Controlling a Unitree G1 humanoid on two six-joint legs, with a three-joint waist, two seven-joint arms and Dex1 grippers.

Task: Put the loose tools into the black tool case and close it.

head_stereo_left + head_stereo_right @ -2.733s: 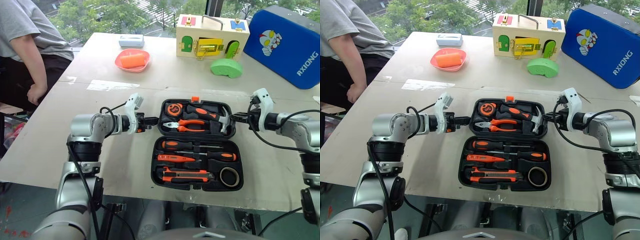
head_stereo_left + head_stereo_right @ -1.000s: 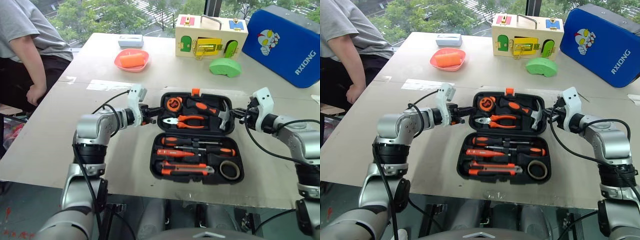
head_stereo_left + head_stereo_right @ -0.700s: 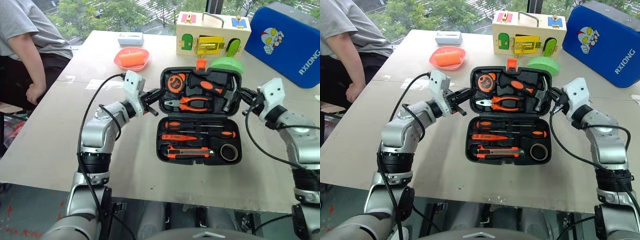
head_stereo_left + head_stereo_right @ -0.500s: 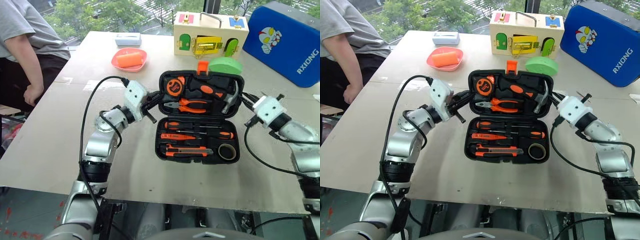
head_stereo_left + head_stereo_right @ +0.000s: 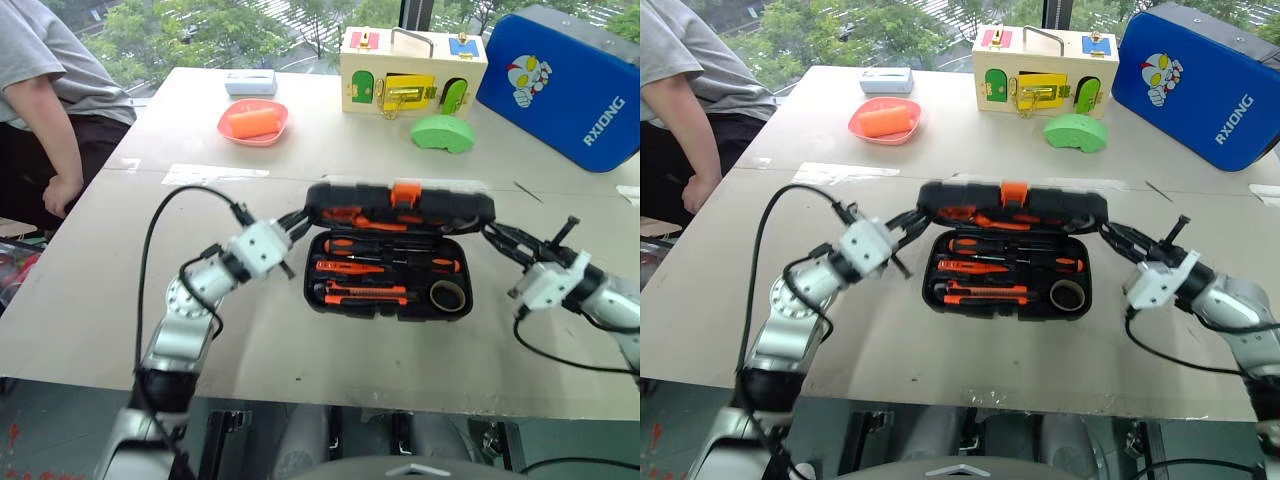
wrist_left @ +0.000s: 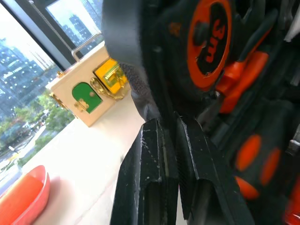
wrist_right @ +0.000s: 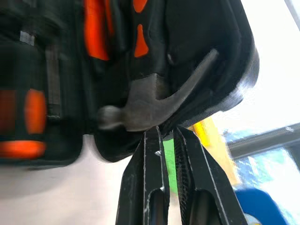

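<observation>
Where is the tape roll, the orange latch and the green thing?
tape roll (image 5: 446,295), left eye view, on its dark ring
orange latch (image 5: 405,192), left eye view, on the tab at the lid's edge
green thing (image 5: 441,133), left eye view, on its top

Pale table (image 5: 120,300) carries black tool case (image 5: 385,290), red dish (image 5: 252,120), wooden latch box (image 5: 412,70), blue case (image 5: 565,85).

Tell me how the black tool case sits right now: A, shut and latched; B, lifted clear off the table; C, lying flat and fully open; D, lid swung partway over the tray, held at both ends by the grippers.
D: the lid hangs tilted over the tray of tools, with the left gripper pinching one end and the right gripper the other, the orange latch not yet fastened.
</observation>
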